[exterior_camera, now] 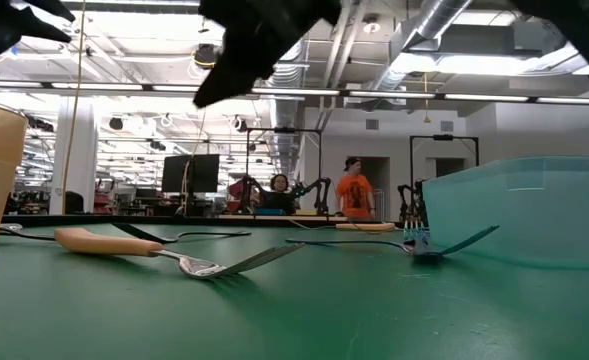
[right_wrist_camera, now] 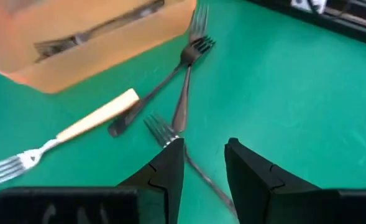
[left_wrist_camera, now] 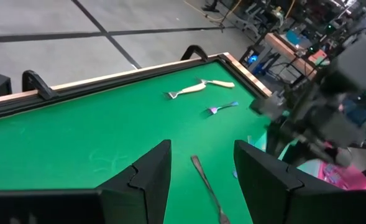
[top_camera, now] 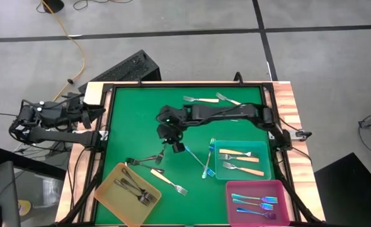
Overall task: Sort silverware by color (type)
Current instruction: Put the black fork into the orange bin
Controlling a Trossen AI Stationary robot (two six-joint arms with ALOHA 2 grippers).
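Your right hand (top_camera: 162, 153) hangs mid-frame over a dark-grey fork (right_wrist_camera: 184, 107), fingers narrowly apart, holding nothing; left hand (left_wrist_camera: 198, 171) open, empty.

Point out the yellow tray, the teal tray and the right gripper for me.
Yellow tray (top_camera: 107, 189): high view, on its bare floor near the left corner.
Teal tray (top_camera: 264, 165): high view, on its floor near the right wall.
Right gripper (right_wrist_camera: 204, 163): right wrist view, midway between its fingertips, above the dark forks.

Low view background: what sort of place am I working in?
Probably a large robotics lab or workshop hall: exposed ceiling ducts and strip lights, other robot-arm benches with a black monitor, and a person in an orange shirt standing beyond the green table.
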